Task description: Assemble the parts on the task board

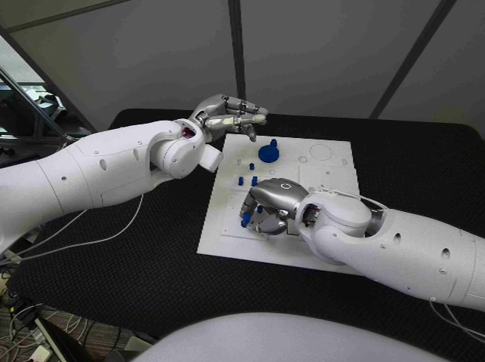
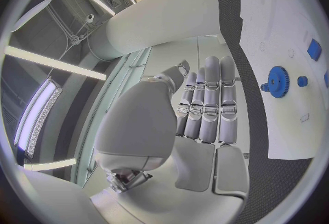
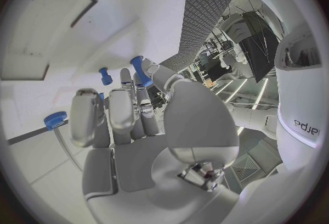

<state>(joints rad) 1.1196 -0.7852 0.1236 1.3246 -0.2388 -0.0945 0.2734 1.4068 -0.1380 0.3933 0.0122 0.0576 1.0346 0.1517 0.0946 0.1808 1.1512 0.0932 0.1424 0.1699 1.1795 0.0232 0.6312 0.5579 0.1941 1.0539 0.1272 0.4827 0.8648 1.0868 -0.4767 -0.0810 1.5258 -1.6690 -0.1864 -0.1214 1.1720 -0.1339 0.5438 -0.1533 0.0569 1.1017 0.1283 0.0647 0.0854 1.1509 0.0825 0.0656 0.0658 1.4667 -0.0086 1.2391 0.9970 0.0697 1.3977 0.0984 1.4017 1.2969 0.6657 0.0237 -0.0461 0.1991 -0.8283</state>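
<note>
— What is seen on the black counter [image 1: 416, 162]?
— A white task board [image 1: 226, 234] is laid flat in its middle. Thin cables [image 1: 96, 240] are seen by the near-left edge.

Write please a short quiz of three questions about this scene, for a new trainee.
1. True or false: the left hand holds the blue gear.
2. Which hand is lowered over the task board, its fingers by a small blue part? A) left B) right
3. The blue gear lies on the ____.

Key: 1 false, the hand holds nothing. 2 B, the right hand. 3 task board.
</note>
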